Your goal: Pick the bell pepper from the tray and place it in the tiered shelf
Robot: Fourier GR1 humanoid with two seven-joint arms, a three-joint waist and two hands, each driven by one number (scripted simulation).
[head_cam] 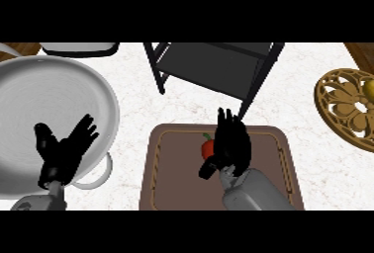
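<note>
Bell pepper: the small red bell pepper with a green stem [208, 145] lies on the brown rectangular tray [169, 168], near its middle, mostly hidden on its right side by the right hand.
Right hand: the black right hand [232, 143] hangs over the tray with its fingers straight and pointing to the far side, close together; the thumb sits low at the near left. Nothing is curled round the pepper; whether the palm touches it cannot be told.
Left hand: the black left hand [64, 146] rests spread, fingers up, at the left over the rim of the large white round bowl [44, 89].
Tiered shelf: the black metal-framed tiered shelf [213, 66] stands on the white marbled desk [292, 99], just beyond the tray's far edge.
Stage: my reading is that the grasp is not yet made.
Risk, grasp: the pepper is round, so fingers closing off-centre could roll it left across the tray.
Risk, carry: the shelf's dark legs stand close to the straight path, and a low lift could knock the pepper or hand against them.
Far right: a gold openwork round trivet [349, 111] lies well clear.
</note>
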